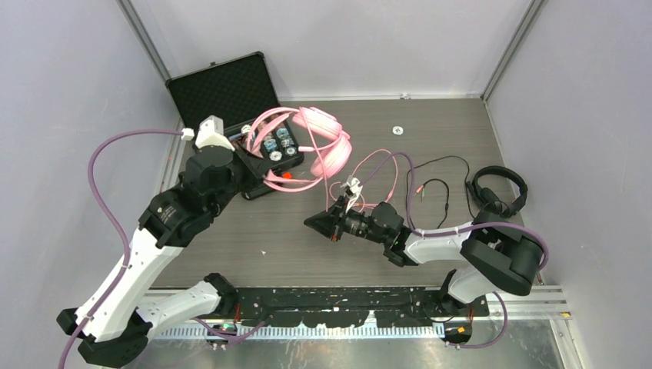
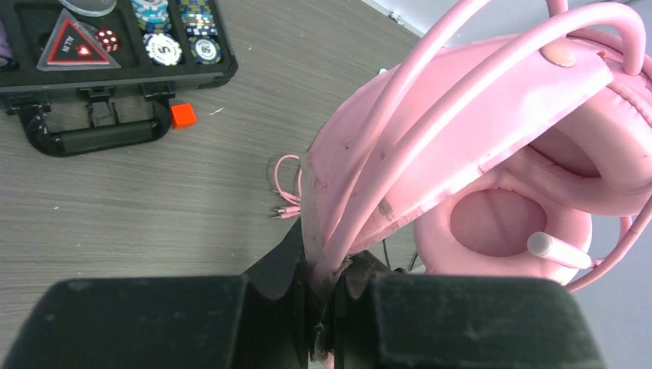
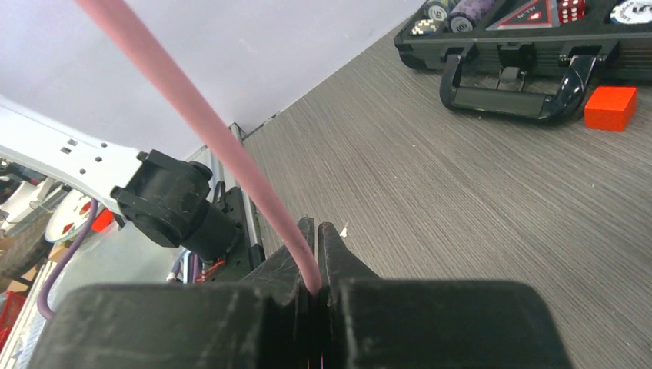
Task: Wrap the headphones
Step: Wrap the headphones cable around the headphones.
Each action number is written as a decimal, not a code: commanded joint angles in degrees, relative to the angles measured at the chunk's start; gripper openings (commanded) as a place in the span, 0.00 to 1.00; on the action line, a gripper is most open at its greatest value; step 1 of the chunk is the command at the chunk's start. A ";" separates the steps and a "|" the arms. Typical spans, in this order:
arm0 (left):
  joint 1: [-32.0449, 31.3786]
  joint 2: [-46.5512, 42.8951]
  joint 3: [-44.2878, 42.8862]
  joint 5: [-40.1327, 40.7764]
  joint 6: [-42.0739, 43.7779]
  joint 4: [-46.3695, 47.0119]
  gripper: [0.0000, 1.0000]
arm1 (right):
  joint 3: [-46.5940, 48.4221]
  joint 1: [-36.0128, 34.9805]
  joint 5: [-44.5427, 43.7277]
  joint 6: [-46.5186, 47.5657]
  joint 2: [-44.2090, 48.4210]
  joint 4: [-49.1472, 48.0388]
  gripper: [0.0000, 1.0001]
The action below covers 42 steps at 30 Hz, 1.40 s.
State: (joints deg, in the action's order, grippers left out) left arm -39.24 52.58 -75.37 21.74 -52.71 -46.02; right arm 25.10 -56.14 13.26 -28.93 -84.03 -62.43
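The left fingers (image 2: 296, 261) are clamped tight on the pink headset (image 2: 492, 131) at its padded headband, near the open chip case (image 1: 231, 92). The right fingers (image 3: 304, 242) pinch its pink cable (image 3: 192, 108), which looks limp and slick: hold it firmly. The black headset (image 1: 500, 192) lies on the counter (image 1: 430, 131), far right.

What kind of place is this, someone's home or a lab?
Most likely a robot lab cell: two arms bolted to a table's edge, plain panel walls boxing it in, and props: a chip case, pink headphones, black headphones.
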 commanded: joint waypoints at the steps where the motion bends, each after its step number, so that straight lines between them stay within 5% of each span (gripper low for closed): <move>1: 0.30 -2.72 -0.40 -1.46 -3.67 13.93 0.00 | 0.54 -0.26 0.05 0.18 0.82 -4.18 0.01; 11: 0.31 -2.39 0.31 -3.01 -3.24 14.60 0.00 | 0.56 -0.23 -1.01 2.03 3.05 -2.17 0.01; 16: 0.31 -1.50 -3.43 -5.58 -1.35 10.57 0.00 | -2.08 -0.18 -3.79 5.07 2.71 -3.47 0.17; 23: 0.31 -0.64 -9.84 -8.01 0.82 5.51 0.00 | -3.76 -0.20 -3.02 4.75 0.07 -6.59 0.21; 36: 0.31 1.14 -16.35 -18.56 1.02 1.20 0.00 | -3.48 1.28 -4.20 2.08 -7.97 -15.99 0.19; 42: 0.29 0.56 -15.00 -28.64 4.22 0.32 0.00 | -4.05 5.98 -2.20 -0.43 -5.06 -16.02 0.03</move>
State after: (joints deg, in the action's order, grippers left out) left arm -39.22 55.02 -88.42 3.92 -48.75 -51.81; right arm 21.21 -53.39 10.50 -27.38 -91.68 -74.81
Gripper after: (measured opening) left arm 0.108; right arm 0.077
